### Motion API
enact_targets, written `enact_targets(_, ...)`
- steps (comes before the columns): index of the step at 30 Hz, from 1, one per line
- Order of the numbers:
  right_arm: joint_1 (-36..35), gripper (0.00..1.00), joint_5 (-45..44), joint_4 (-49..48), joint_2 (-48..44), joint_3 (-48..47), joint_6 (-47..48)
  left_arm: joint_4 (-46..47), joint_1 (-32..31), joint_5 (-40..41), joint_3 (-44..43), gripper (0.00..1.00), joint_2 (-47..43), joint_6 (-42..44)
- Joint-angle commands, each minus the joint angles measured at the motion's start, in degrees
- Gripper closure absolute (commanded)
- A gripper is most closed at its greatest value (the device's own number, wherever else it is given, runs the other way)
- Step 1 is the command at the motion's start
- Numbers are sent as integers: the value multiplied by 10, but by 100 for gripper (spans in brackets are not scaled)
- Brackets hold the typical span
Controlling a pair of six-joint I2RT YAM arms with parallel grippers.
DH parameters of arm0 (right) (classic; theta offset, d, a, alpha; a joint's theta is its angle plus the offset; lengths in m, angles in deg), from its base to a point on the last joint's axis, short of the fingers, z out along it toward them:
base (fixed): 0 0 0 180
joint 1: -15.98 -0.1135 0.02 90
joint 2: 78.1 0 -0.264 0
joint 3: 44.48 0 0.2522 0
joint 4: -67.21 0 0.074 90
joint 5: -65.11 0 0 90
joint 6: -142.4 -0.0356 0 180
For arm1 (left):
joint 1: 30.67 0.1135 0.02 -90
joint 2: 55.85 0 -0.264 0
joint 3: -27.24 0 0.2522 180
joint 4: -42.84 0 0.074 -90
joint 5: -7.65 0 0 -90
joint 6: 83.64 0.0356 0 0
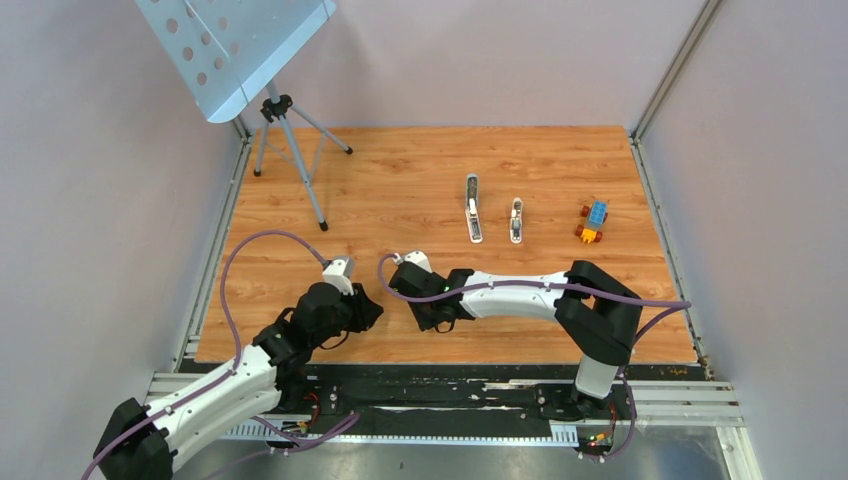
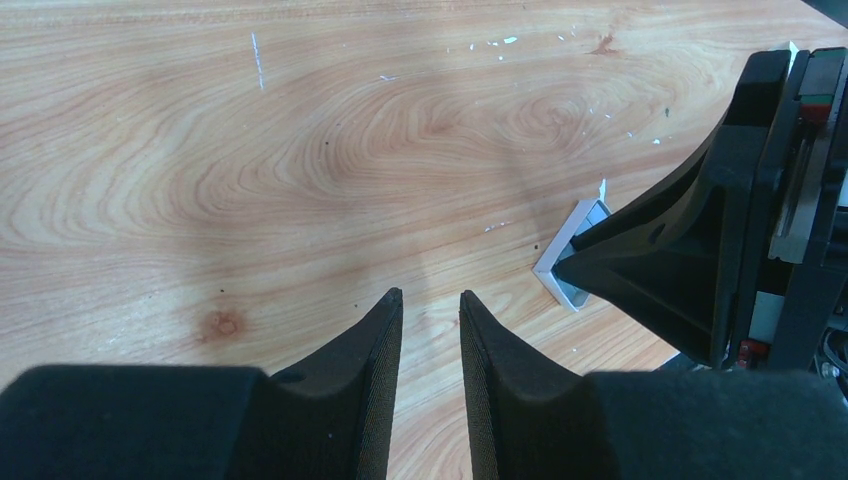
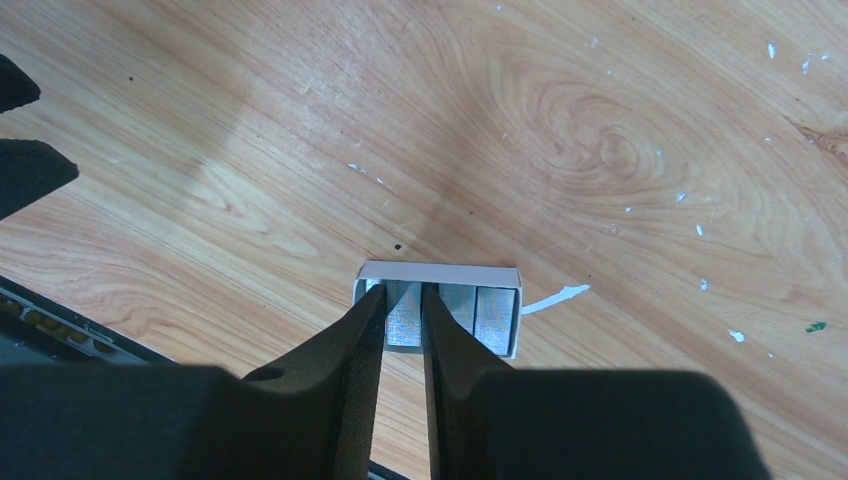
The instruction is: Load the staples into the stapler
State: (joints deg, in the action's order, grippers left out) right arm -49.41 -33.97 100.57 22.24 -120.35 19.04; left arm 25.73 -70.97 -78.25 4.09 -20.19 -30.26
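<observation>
The staples (image 3: 404,318) are ribbed silvery blocks side by side in a small open white box (image 3: 440,271) on the wooden table. My right gripper (image 3: 403,292) reaches into the box, its fingers pressed on either side of one block. In the top view the right gripper (image 1: 440,318) is near the table's front edge. My left gripper (image 2: 431,295) is open and empty just left of it, over bare wood, also in the top view (image 1: 370,310). The stapler (image 1: 473,208) lies opened flat at mid table, grey-blue top far, white base near.
A second small white stapler-like piece (image 1: 516,220) lies right of the stapler. A colourful toy-brick block (image 1: 593,221) sits further right. A perforated metal stand on a tripod (image 1: 285,125) stands at the back left. Walls enclose the table (image 1: 400,180).
</observation>
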Motion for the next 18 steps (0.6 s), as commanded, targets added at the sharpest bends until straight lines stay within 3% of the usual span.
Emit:
enact_targets(1, -9, 77, -11, 28, -13, -9, 5, -6, 3, 3, 0, 70, -6, 4)
enact_targets(18, 4, 78, -41, 45, -77, 2, 14, -18, 3, -4, -6, 68, -15, 2)
